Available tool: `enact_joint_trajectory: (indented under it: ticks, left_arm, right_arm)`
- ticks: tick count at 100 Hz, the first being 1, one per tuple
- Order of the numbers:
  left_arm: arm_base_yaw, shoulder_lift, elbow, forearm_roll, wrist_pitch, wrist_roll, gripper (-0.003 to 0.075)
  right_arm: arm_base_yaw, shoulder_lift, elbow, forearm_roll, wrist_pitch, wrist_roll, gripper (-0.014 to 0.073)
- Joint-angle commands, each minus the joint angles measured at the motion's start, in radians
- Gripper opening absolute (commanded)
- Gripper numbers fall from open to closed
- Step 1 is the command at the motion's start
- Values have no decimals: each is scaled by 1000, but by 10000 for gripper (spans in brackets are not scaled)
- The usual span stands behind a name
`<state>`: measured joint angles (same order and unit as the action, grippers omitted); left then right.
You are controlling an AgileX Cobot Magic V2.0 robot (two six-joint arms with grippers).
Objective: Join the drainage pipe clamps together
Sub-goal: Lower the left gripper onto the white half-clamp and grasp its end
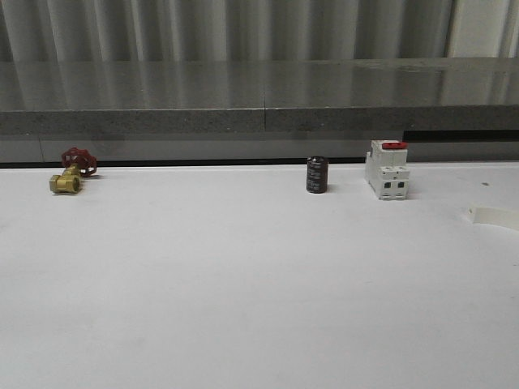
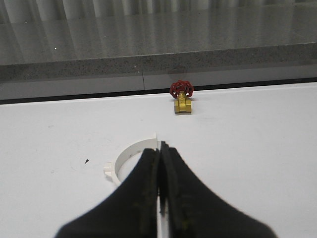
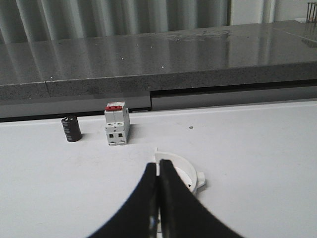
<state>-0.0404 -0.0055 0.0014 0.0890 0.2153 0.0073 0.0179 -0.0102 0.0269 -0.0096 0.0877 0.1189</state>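
In the left wrist view, my left gripper [image 2: 159,149] is shut and empty above a white half-ring drainage pipe clamp [image 2: 130,154]. The clamp's band curves away to one side, with a small lug on its outer face. In the right wrist view, my right gripper [image 3: 158,166] is shut and empty above the other white half-ring clamp [image 3: 187,171], which curves to the opposite side and also has an outer lug. Both clamps lie on the white table. In the front view a strip of white band [image 1: 493,215] shows at the far right edge.
A brass valve with a red handle [image 1: 70,172] sits at the back left of the white table [image 1: 243,284]. A black cylinder [image 1: 317,175] and a white breaker with a red top [image 1: 387,170] stand at the back right. A grey ledge runs behind the table.
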Motion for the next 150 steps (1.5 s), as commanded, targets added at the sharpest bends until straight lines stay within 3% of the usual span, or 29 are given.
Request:
enact_joint_trajectory:
  ticks: [1,55,78,104,113,130,137,150]
  left_arm:
    - [1,-21,36,17,-79,-7,-21]
    - [1,-19,33,42,-187,-7,-21]
    - [1,102,-72,-22,-105,-7,-21]
    - [1,410,-339,-22,153,-7,-16]
    - [1,538,-416,-22,207,-7,71]
    - [1,757,-518,-27,216,-7,397]
    - [1,842,-561,-25,216,-7,444]
    - [17,999,-659,-27,266,-41,440]
  right_arm:
    - [-6,-19,-16,-9,-78,1,-65]
    - [-6,-19,-16,-9,-78,1,-65]
    - [-6,-19,-16,-9,-78,1,-65]
    - [-6,-19,-16,-9,-78,1,-65]
    - [-6,-19,-16,-9,-78,1,-65]
    - [-6,-19,-16,-9,-78,1,-65]
    - [-6,-19,-16,-9,-78,1,-65]
    - [-6,-19,-16,-9,-78,1,-65]
